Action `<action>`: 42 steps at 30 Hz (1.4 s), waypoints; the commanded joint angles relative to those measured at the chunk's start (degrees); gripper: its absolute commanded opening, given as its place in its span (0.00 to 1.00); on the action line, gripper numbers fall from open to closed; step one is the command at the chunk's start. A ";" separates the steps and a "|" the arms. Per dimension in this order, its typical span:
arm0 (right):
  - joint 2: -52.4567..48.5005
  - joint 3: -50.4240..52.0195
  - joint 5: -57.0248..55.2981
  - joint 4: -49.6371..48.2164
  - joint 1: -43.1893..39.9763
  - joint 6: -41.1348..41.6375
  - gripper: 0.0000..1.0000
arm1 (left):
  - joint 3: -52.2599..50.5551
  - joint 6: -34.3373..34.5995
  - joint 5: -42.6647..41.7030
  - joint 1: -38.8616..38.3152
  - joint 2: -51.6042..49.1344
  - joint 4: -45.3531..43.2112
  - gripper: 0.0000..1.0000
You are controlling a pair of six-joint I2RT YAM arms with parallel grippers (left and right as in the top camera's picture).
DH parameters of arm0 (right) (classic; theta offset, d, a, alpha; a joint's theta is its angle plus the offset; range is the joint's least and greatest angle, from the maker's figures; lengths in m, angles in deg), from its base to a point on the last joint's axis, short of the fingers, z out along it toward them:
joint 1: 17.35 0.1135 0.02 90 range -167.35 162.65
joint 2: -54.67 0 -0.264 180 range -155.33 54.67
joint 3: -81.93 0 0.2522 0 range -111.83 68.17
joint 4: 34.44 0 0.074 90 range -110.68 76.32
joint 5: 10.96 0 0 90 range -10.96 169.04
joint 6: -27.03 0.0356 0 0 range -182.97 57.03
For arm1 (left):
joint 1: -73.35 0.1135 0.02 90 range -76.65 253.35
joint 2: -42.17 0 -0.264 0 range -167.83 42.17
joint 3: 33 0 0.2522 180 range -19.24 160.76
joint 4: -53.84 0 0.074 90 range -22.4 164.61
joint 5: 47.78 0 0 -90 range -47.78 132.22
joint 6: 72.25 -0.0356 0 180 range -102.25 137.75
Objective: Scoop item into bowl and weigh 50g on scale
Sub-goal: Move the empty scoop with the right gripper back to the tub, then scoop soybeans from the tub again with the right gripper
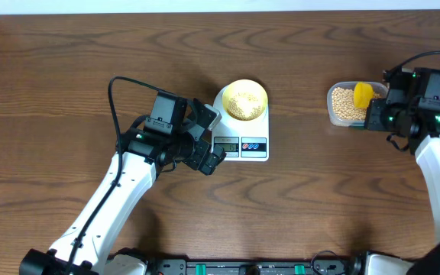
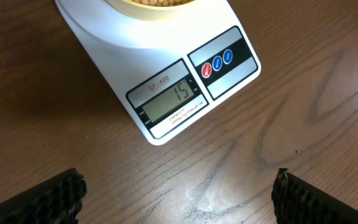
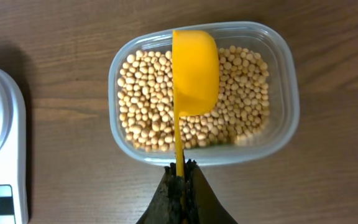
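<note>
The white scale [image 1: 243, 141] stands at mid-table with the pale-yellow bowl [image 1: 244, 99] on it, holding some tan beans [image 1: 244, 101]. In the left wrist view the scale's [image 2: 166, 81] display reads 15. My left gripper [image 1: 205, 141] is open and empty just left of the scale's front, its fingers [image 2: 179, 199] spread over bare wood. My right gripper [image 1: 379, 114] is shut on the handle of a bright yellow scoop [image 3: 194, 71], held over the clear tub [image 3: 284, 99] of beans [image 3: 148, 106]. The scoop's underside faces the camera.
The clear tub [image 1: 333, 107] sits at the right of the table, well apart from the scale. The scale's edge [image 3: 5, 143] shows at the left of the right wrist view. Black cables run along both arms.
</note>
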 commanded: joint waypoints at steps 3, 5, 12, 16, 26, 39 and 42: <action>-1.09 -0.87 -3.43 -0.90 -0.22 -1.11 0.01 | 0.09 -0.52 0.52 0.15 -0.48 0.04 0.98; -1.46 -0.85 -5.11 -0.90 -0.22 -1.49 0.01 | 0.09 -0.52 0.50 0.15 -0.48 0.04 0.98; -3.52 -0.74 -5.09 -0.22 1.09 -3.48 0.01 | 0.09 -0.52 0.52 0.15 -0.48 0.02 0.98; -5.68 -0.74 -3.45 0.44 2.14 -3.50 0.01 | 0.09 -0.52 0.50 0.15 -0.48 0.04 0.98; -6.45 -0.74 5.29 1.88 2.25 -3.45 0.01 | 0.09 -0.52 0.50 0.15 -0.48 0.04 0.98; -6.45 -0.74 12.31 3.65 -2.21 -1.92 0.01 | 0.09 -0.52 0.52 0.15 -0.48 0.04 0.98; -6.45 -0.74 16.33 3.78 -3.85 -1.92 0.01 | 0.09 -0.52 0.50 0.15 -0.48 0.04 0.98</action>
